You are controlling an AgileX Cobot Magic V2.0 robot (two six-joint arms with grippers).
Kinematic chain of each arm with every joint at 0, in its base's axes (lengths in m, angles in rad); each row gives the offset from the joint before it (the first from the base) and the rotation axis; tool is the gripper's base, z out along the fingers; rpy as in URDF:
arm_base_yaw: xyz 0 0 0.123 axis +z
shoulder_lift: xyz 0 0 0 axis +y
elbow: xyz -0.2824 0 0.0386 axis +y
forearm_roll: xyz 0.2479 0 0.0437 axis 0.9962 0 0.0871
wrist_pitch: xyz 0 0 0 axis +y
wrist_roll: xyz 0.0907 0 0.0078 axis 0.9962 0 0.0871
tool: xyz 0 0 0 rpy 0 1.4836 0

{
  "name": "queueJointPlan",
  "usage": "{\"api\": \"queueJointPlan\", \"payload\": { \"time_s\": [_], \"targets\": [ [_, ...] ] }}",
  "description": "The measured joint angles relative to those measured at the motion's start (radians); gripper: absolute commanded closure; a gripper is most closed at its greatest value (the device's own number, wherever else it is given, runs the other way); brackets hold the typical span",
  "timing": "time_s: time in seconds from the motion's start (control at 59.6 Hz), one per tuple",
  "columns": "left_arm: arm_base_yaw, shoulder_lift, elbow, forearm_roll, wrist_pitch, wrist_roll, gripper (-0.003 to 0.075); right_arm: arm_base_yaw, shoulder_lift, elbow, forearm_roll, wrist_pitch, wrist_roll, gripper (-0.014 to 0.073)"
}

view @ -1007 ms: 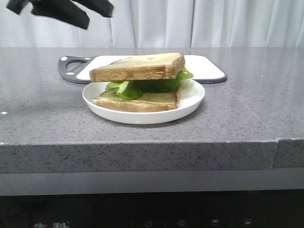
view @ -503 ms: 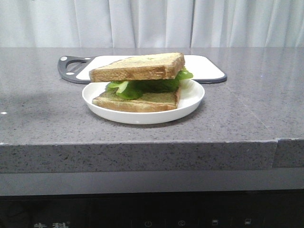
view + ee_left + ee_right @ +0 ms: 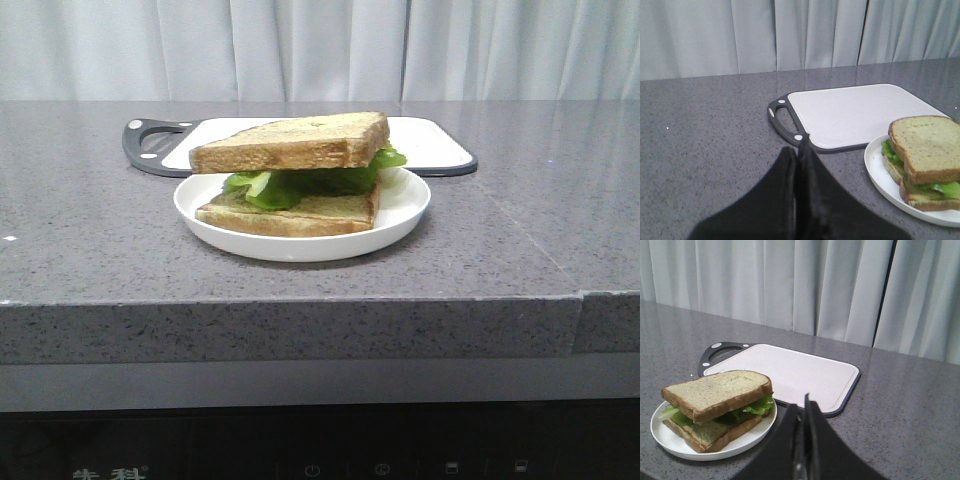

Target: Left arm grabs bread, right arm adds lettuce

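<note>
1. Your left arm's black wedge-shaped fingers (image 3: pixel 796 165) are pressed together and empty, held over the grey speckled stone worktop (image 3: pixel 90 230).
2. Your right arm's narrow black fingers (image 3: pixel 801 412) are likewise closed on nothing.
3. The top slice of toasted brown-crusted bread (image 3: pixel 292 142) lies on the ruffled green lettuce (image 3: pixel 300 182), above a second slice on the round white plate (image 3: pixel 400 212).
4. Behind sits a white cutting board with dark rim (image 3: pixel 430 140).
5. You can see printed characters on the dark panel below the worktop.
</note>
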Motion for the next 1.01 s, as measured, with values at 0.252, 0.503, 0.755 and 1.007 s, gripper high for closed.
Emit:
{"api": "queueJointPlan", "payload": {
  "time_s": [0.252, 0.503, 0.755, 1.007],
  "targets": [
    [0.000, -0.178, 0.102, -0.023, -0.026, 0.000, 0.0741, 0.000, -0.071, 0.031, 0.003, 0.000, 0.000, 0.0655],
    [0.000, -0.186, 0.102, -0.027, -0.046, 0.000, 0.0741, 0.000, -0.072, 0.031, 0.005, 0.000, 0.000, 0.0655],
    [0.000, -0.186, 0.102, -0.027, -0.048, 0.000, 0.0741, 0.000, -0.072, 0.031, 0.005, 0.000, 0.000, 0.0655],
    [0.000, -0.190, 0.115, 0.111, -0.048, -0.085, 0.0741, 0.000, -0.072, 0.031, 0.005, 0.000, 0.000, 0.0655]
  ]
}}
